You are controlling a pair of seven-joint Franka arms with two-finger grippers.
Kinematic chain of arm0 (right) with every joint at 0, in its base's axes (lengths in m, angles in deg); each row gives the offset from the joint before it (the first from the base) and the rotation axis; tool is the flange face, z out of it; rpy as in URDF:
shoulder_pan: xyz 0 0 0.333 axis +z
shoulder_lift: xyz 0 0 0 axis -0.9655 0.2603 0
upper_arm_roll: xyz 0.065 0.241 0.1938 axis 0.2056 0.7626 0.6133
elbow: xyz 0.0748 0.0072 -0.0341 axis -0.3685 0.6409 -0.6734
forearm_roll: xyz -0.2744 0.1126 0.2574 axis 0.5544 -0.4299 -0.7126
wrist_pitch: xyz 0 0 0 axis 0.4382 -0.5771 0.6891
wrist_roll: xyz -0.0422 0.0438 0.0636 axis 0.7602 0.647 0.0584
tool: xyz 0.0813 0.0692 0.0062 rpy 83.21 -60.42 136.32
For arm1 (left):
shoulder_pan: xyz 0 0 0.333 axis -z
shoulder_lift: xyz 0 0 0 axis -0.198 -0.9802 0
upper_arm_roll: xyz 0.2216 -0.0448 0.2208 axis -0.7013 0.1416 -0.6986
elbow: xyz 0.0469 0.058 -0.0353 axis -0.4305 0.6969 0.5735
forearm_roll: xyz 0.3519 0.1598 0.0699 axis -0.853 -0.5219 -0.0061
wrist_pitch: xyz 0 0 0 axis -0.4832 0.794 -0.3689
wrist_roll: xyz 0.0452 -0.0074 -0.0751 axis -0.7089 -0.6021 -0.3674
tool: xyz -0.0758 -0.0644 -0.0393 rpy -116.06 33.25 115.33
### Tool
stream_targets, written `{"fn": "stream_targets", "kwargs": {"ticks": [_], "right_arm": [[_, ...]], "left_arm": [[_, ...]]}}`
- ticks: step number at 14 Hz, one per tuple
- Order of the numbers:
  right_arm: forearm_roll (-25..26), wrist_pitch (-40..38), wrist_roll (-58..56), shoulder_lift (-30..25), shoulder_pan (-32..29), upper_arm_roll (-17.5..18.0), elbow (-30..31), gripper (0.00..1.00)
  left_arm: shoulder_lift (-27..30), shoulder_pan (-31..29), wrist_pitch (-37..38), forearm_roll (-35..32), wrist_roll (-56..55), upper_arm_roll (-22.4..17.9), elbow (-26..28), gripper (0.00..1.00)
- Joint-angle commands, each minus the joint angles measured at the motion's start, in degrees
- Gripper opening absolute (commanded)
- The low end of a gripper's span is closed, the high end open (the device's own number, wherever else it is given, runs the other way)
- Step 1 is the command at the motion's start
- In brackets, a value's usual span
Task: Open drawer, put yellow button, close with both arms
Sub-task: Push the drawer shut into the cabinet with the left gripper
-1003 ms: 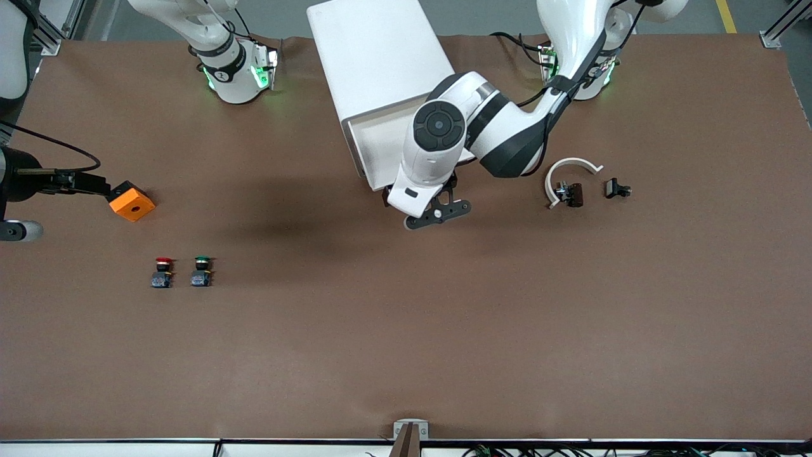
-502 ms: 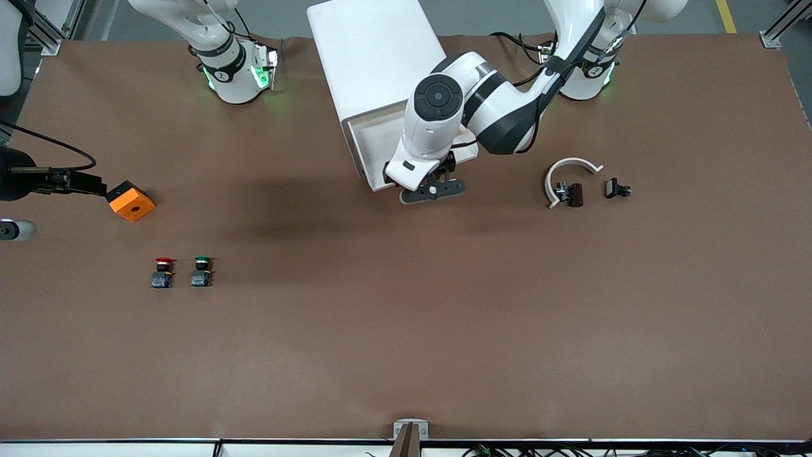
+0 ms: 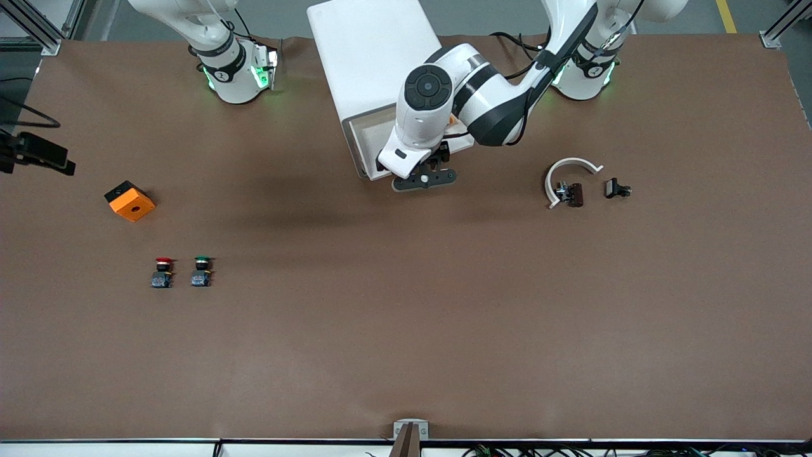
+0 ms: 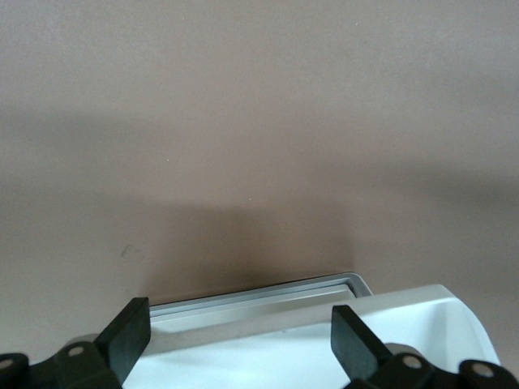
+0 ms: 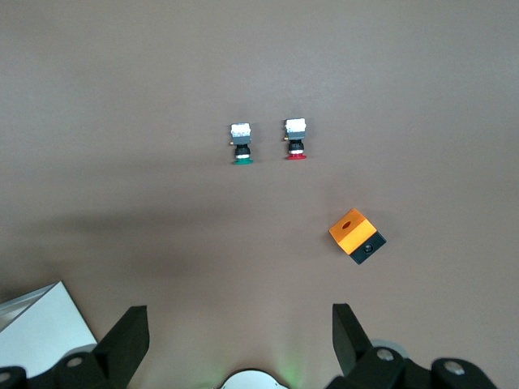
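The cabinet (image 3: pixel 374 57) stands between the arm bases, and its top drawer (image 3: pixel 363 143) is pulled out. The drawer's white inside and rim show in the left wrist view (image 4: pixel 259 296). My left gripper (image 3: pixel 424 179) hangs over the drawer's front edge, open and empty (image 4: pixel 239 332). A small orange bit (image 3: pixel 452 122) shows in the drawer beside the left wrist. It may be the yellow button's cap, and the arm hides the rest. My right gripper (image 3: pixel 47 157) is up in the air at the right arm's end of the table, open and empty (image 5: pixel 239 332).
An orange cube (image 3: pixel 130 201) with a hole, a red-capped button (image 3: pixel 163 271) and a green-capped button (image 3: pixel 202 271) lie toward the right arm's end. A white curved piece (image 3: pixel 568 168) and small black parts (image 3: pixel 616 188) lie toward the left arm's end.
My left gripper has moved back toward the cabinet, over the drawer's front edge, and the drawer front looks slightly farther in. My right gripper has drawn away from the orange cube, toward the table's end.
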Motion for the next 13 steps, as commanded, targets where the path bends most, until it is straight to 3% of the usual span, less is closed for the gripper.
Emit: {"fn": "stream_targets", "kwargs": {"ticks": [1,4,9,13], "right_arm": [[-0.7,-2.2,-0.7,-1.3,-1.1,1.0,0.8,1.0],[-0.7,-2.3,-0.7,-2.6,-1.0,1.0,2.5,1.0],[-0.9,3.4,-0.7,-9.4,-0.8,1.0,12.5,1.0],[-1.2,4.8,-0.6,-10.0,-1.0,1.2,13.1,1.0]], "left_arm": [[1.4,-0.4,1.4,0.1,-0.7,1.5,2.3,1.0],[0.9,-0.4,2.9,3.6,-1.4,2.9,2.4,1.0],[0.8,-0.4,7.5,11.5,-1.5,4.3,2.4,1.0],[0.3,-0.7,10.2,17.6,-1.5,4.4,2.4,1.0]]}}
